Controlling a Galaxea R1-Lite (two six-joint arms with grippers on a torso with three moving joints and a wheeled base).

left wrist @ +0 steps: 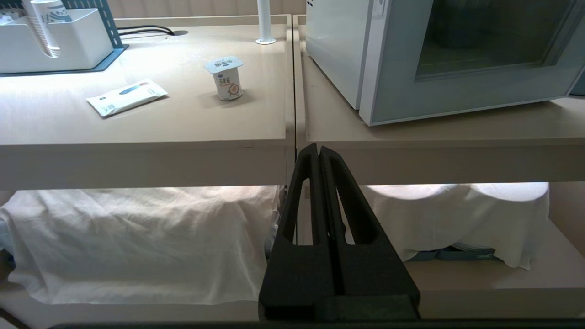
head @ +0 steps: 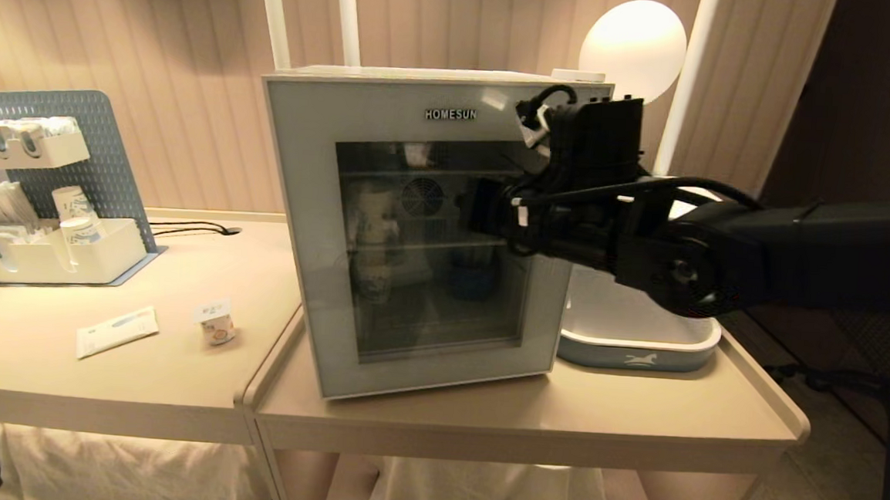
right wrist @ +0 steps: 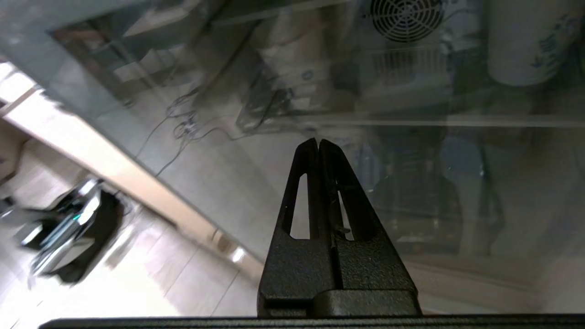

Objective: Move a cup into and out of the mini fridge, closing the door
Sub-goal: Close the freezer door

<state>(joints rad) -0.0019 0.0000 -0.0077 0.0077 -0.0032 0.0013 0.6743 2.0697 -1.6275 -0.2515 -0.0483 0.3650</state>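
Note:
The mini fridge [head: 393, 92] stands on the right-hand table with its door [head: 312, 219] shut, and blue-print paper cups show dimly behind the glass. The cup [head: 216, 326], a tiny white pot with a square foil lid, stands upright on the left table, apart from both grippers. My right gripper [head: 477, 205] reaches in from the right, shut and empty, close in front of the door glass [right wrist: 457, 192] near its right side. In its wrist view, the right gripper [right wrist: 318, 142] points at the glass. My left gripper [left wrist: 318, 148] is shut and empty, low before the table edge, with the cup [left wrist: 227, 80] beyond it.
A flat white sachet [head: 117, 330] lies left of the cup. A white organiser [head: 58, 257] with paper cups and a blue pegboard stands at the far left. A white tub [head: 641, 335] sits right of the fridge. White cloth [left wrist: 137, 237] covers the lower shelf.

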